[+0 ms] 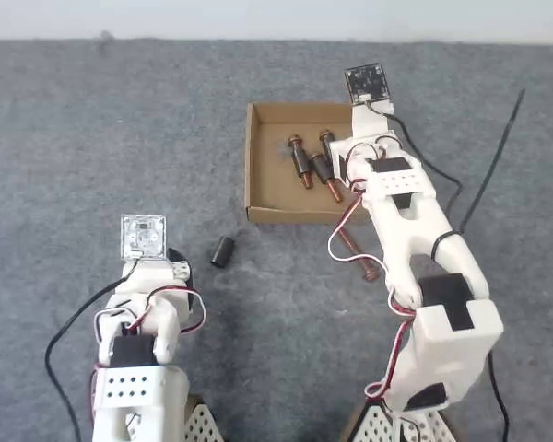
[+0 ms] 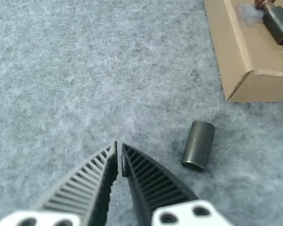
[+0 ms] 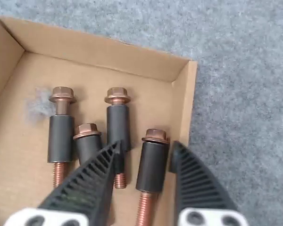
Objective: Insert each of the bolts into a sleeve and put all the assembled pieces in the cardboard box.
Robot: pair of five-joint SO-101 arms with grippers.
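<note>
The cardboard box [image 1: 267, 207] [image 3: 104, 52] holds several copper bolts, each with a black sleeve on it. My right gripper [image 3: 146, 146] [image 1: 343, 166] hangs open over the box's right side. One assembled piece [image 3: 152, 162] lies on the box floor between its fingers, with a gap on each side. Three more assembled pieces [image 3: 61, 134] lie beside it. A bare bolt [image 1: 358, 250] lies on the grey mat just outside the box, under the right arm. A loose black sleeve [image 1: 223, 250] [image 2: 198, 145] lies in front of the box. My left gripper [image 2: 119, 148] [image 1: 170, 262] is shut and empty, a little left of that sleeve.
The grey mat [image 1: 92, 138] covers the table. The box's near corner [image 2: 245, 80] stands just beyond the loose sleeve. Cables [image 1: 498, 157] trail to the right of the right arm. Open mat lies to the left of the box.
</note>
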